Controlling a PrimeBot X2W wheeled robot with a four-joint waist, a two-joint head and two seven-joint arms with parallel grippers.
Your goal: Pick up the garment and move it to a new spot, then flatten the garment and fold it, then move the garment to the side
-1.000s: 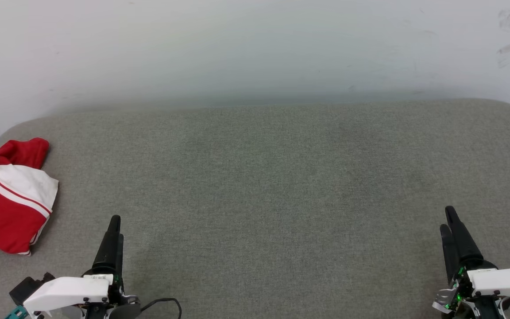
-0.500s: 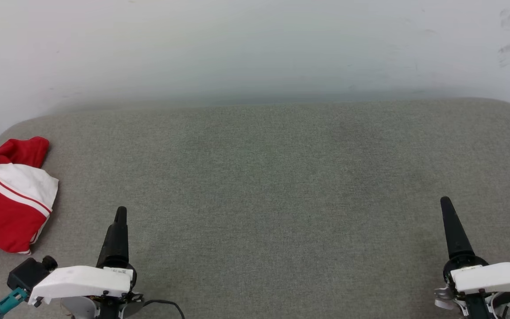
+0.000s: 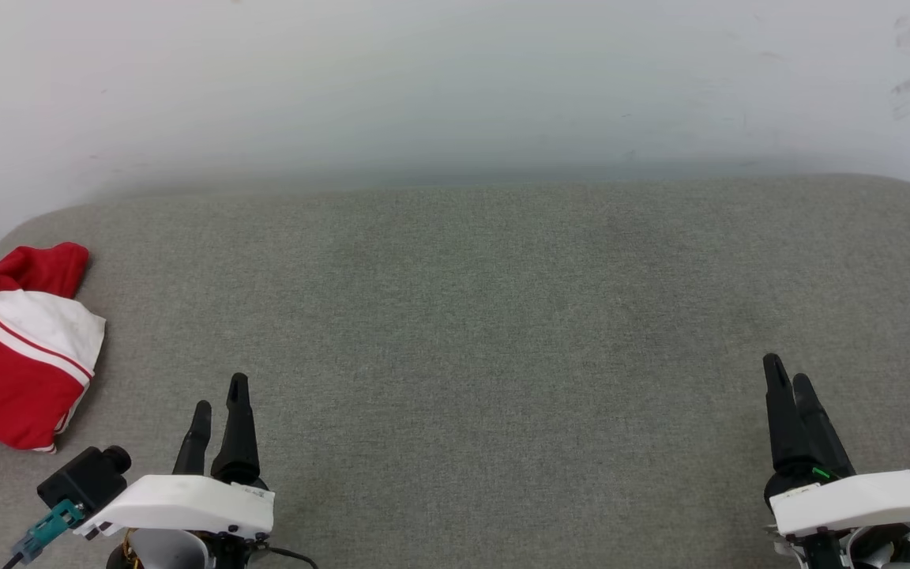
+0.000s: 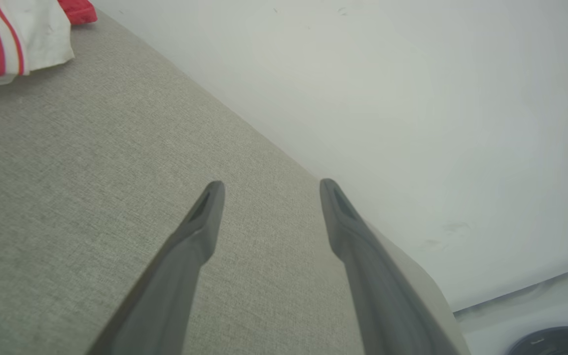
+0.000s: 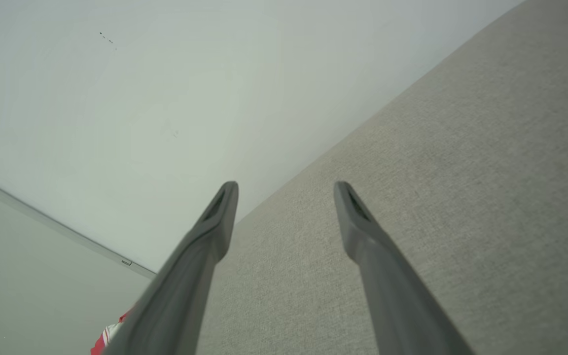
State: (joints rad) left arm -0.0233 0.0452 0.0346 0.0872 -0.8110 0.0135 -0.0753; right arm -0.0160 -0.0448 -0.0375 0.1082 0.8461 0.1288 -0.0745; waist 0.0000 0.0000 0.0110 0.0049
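We see the garment (image 3: 16,356) lying in a rumpled heap at the left edge of the grey upholstered surface (image 3: 463,316), partly cut off by the head view's border. It shows red cloth crossed by a white band with a thin red stripe, and a red fold bunches up at its far end. A pale wall (image 3: 455,79) rises behind the far edge of the surface.

Our left gripper (image 3: 219,393) sits at the near left, to the right of the garment and nearer than it, clearly apart from the cloth. Its 2 dark fingers (image 4: 185,256) are spread with a plain gap between the tips, and they have hold of nothing. In the left wrist view, bare grey fabric and the wall show through that gap, and the garment lies off at the upper left corner.

Our right gripper (image 3: 787,370) sits at the near right, well apart from the garment, with the whole width of the surface between them. In the head view its 2 fingers overlap, but the right wrist view shows them parted about as widely as the left pair, and nothing is held between them. A sliver of red and white peeks out beside 1 finger at the bottom of that view.
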